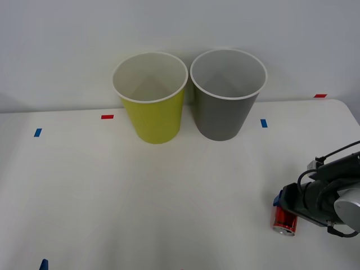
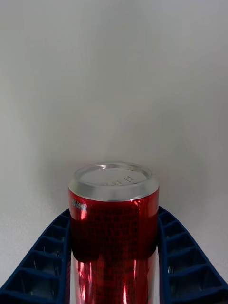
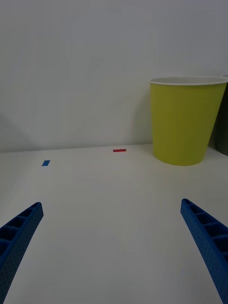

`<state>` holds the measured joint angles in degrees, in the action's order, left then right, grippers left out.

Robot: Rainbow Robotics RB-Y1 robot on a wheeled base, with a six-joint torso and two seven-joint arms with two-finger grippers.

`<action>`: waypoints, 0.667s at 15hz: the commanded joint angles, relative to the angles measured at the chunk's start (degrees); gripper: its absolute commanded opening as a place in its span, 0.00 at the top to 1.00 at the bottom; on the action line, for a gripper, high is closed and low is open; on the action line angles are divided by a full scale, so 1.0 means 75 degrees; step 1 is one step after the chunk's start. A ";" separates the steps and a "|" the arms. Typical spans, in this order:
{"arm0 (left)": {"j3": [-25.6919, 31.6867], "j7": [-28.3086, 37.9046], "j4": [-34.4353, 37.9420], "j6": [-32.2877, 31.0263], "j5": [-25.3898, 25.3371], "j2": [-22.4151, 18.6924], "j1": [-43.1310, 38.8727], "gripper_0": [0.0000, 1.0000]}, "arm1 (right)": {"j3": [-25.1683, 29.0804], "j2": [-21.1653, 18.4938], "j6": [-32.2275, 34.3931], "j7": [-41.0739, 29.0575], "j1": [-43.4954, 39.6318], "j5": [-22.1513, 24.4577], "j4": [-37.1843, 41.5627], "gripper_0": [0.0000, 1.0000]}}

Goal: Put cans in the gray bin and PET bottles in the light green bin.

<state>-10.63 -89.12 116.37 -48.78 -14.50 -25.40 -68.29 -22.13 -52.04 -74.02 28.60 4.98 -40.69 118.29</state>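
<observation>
1. Front view, far left: a blue fingertip of the left gripper [image 1: 43,264] pokes in at the bottom edge of the white table [image 1: 140,197]. Its wrist view shows the two ribbed fingers [image 3: 19,237] spread wide apart with nothing between them. The arm looks parked, well clear of the work.
2. Next comes a blue tape mark [image 1: 37,133] and then a red tape mark [image 1: 107,117], both flat on the table near the back wall.
3. The light green bin [image 1: 153,107] stands upright at the back, its white inside bare as far as can be seen. No PET bottle lies on the table.
4. Just beside it stands the gray bin [image 1: 226,104], also upright, the two rims nearly touching. This is where the can belongs.
5. A second blue tape mark [image 1: 264,122] sits right of the gray bin, and another red one [image 1: 320,95] lies at the table's far corner.
6. Far right and near the front edge, the red drink can [image 1: 285,221] sits low at the table between the fingers of the right gripper [image 1: 281,209]. In the right wrist view the can [image 2: 114,228] fills the gap, with both fingers [image 2: 45,256] pressed against its sides, so the grip looks closed on it.
7. The step in hand appears to be the pick-up of the can. The next move likely calls for a lift clear of the table, a carry across to the gray bin, and a release above its rim, not over the green neighbour.
</observation>
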 commanded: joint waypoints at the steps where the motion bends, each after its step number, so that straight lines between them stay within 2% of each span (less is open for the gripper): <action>1: 0.0000 0.0000 0.0000 0.0000 0.0000 0.0000 0.0000 0.00 | -0.0049 0.0059 0.0002 -0.0005 -0.0008 0.0082 0.0013 1.00; 7: 0.0000 0.0000 0.0000 0.0000 0.0000 0.0000 0.0000 0.00 | 0.0162 0.0364 0.0354 0.0358 -0.0594 0.1137 0.0739 1.00; 10: 0.0000 0.0000 0.0000 0.0000 0.0000 0.0000 0.0000 0.00 | 0.0771 0.0868 0.0482 0.1659 -0.1180 0.1606 0.1231 1.00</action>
<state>-10.63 -89.12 116.37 -48.78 -14.50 -25.40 -68.29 -18.57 -47.49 -70.86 37.44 -1.74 -30.45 125.55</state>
